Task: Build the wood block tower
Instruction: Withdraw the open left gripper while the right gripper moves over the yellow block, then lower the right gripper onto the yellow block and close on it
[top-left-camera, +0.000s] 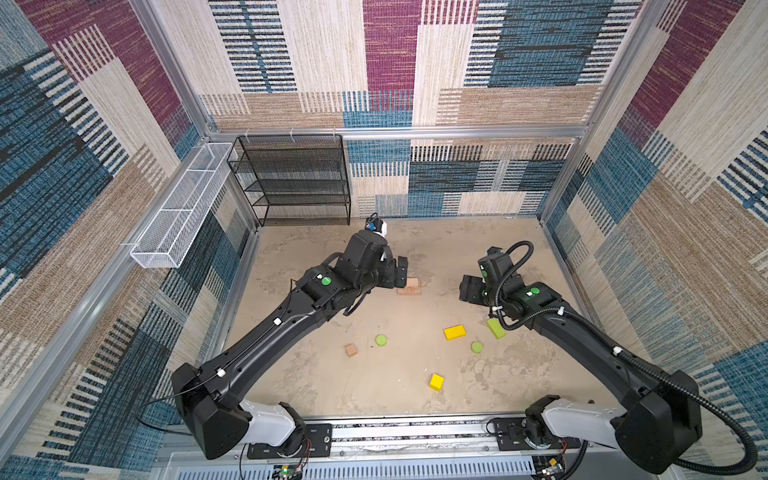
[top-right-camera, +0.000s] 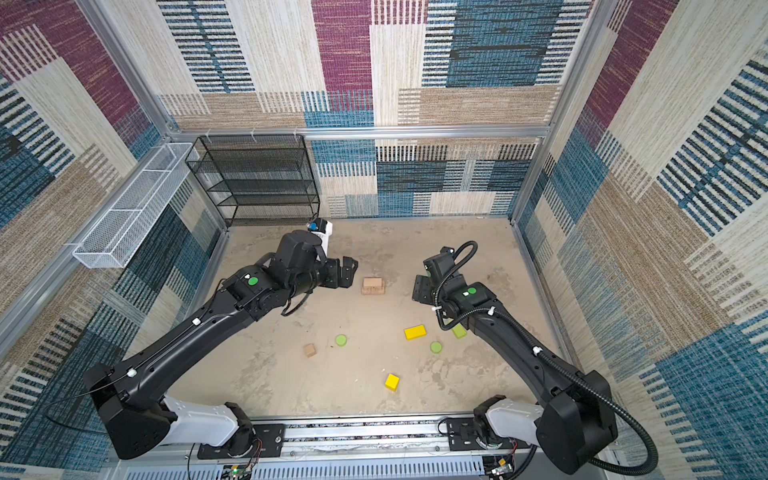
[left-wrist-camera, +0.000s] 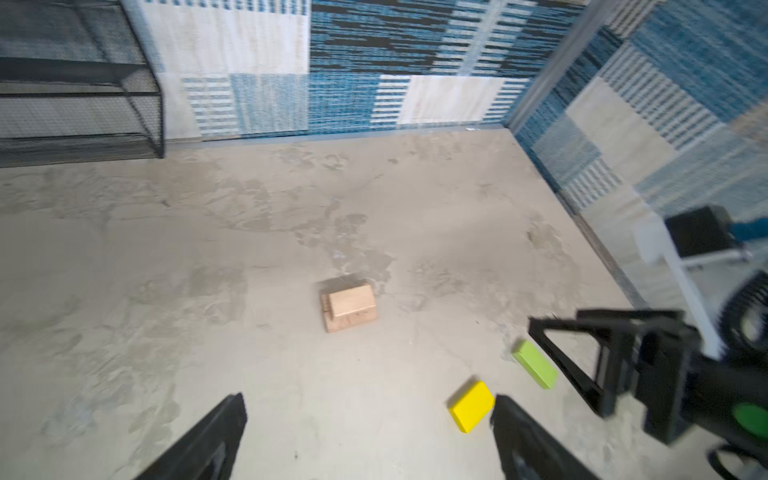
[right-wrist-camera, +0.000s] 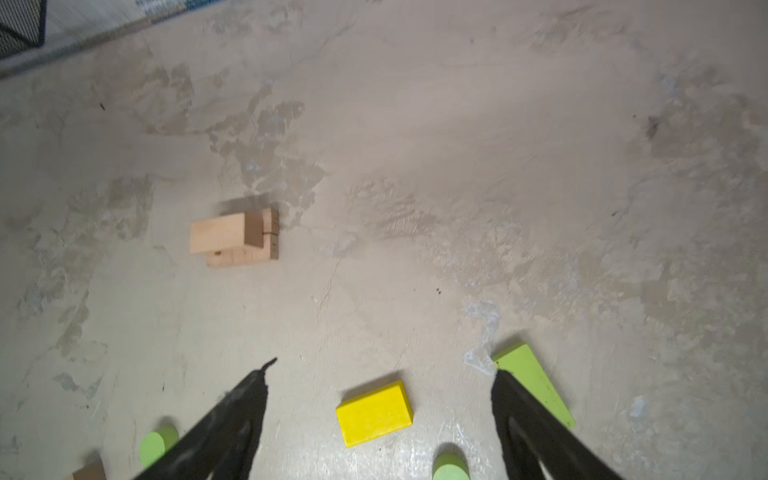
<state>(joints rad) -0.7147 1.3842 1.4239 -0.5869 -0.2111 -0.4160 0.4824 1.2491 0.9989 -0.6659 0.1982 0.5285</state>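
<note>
Three tan bars form a low stack (top-left-camera: 409, 286) (top-right-camera: 372, 286) (left-wrist-camera: 349, 307) (right-wrist-camera: 235, 241) mid-floor: two side by side with one laid on top. My left gripper (top-left-camera: 397, 272) (top-right-camera: 343, 272) (left-wrist-camera: 368, 409) hovers open just left of it, holding nothing. My right gripper (top-left-camera: 469, 289) (top-right-camera: 419, 286) (right-wrist-camera: 381, 376) stands open and empty to the stack's right, above the yellow bar (top-left-camera: 454, 332) (right-wrist-camera: 374, 413) and lime green bar (top-left-camera: 496, 328) (right-wrist-camera: 536, 382). Nearer the front lie two lime green discs (top-left-camera: 381, 340) (top-left-camera: 477, 347), a tan cube (top-left-camera: 351, 350) and a yellow cube (top-left-camera: 436, 382).
A black mesh shelf (top-left-camera: 291, 183) stands at the back left against the wall. A white wire basket (top-left-camera: 178, 208) hangs on the left wall. Patterned walls close in the floor on three sides; the arms' base rail (top-left-camera: 415, 432) runs along the front.
</note>
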